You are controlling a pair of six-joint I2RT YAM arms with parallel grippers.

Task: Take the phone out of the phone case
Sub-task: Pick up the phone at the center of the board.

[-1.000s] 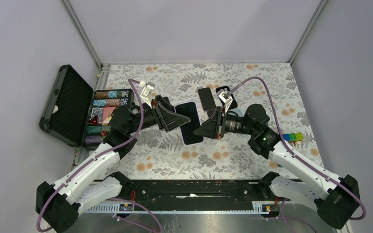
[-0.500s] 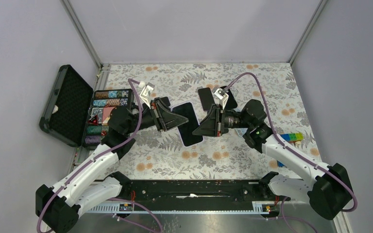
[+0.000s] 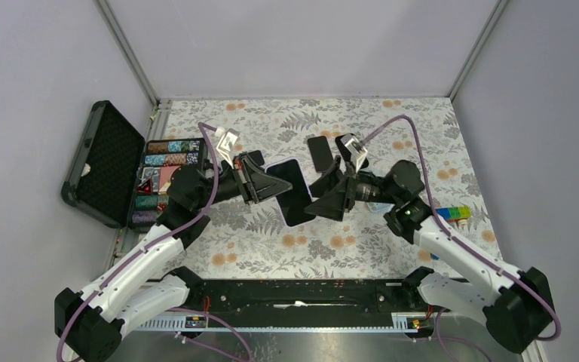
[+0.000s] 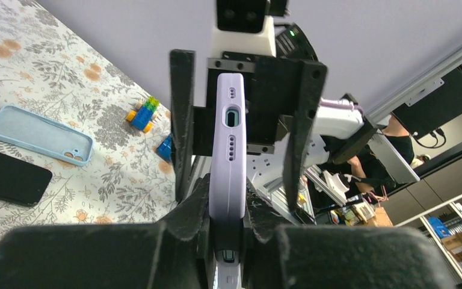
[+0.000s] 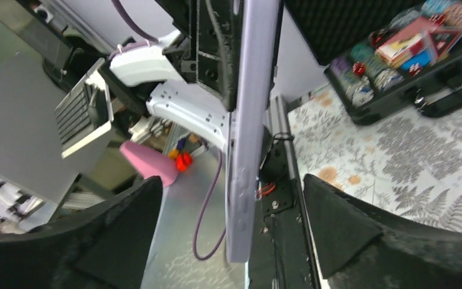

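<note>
The phone point(image 3: 292, 192), dark screen up, sits inside a lilac phone case point(image 4: 230, 150) and is held in the air above the middle of the table. My left gripper point(image 3: 261, 183) is shut on its left end, the pads pressed on both faces of the case point(image 4: 227, 211). My right gripper point(image 3: 323, 194) is open at the other end. Its two black fingers point(image 4: 181, 120) stand wide on either side of the case without touching it. The right wrist view shows the case edge point(image 5: 249, 120) between the spread jaws point(image 5: 231, 180).
Two dark phones point(image 3: 318, 153) lie on the floral cloth behind the grippers. A light blue case point(image 4: 39, 133) lies beside one of them. An open black case of poker chips point(image 3: 162, 177) stands at the left. Coloured bricks point(image 3: 456, 213) sit at the right.
My right gripper has opened and let go of the phone's right end. My left gripper has closed on the left end.
</note>
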